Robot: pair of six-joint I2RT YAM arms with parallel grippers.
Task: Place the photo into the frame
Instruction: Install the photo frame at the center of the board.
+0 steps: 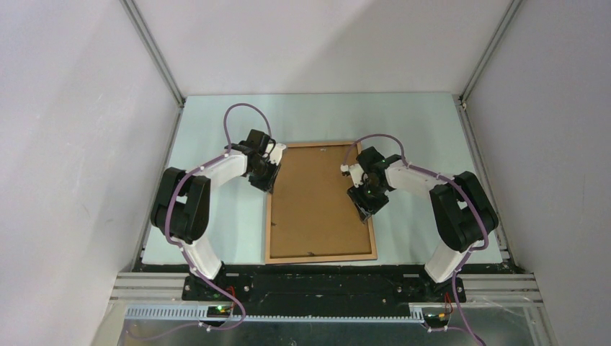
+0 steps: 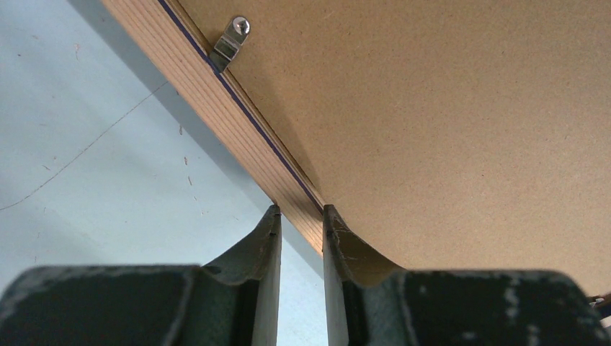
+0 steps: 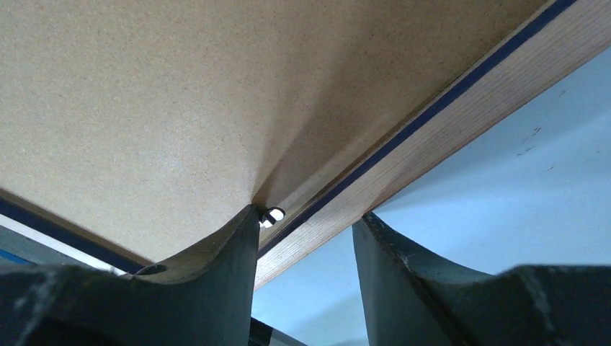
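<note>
The frame (image 1: 320, 257) is being carried back-up by the bench (image 1: 216, 130), between both grippers, its brown backing board (image 1: 317, 202) uppermost. Its left rail is being pinched by the narrowly parted left gripper (image 2: 299, 216); its right rail is being straddled by the half-open right gripper (image 3: 310, 216).

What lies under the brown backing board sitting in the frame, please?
The backing board fills the frame, with a metal clip at its edge. Only the wooden rails show around it; whatever lies beneath, photo or pane, is completely covered.
</note>
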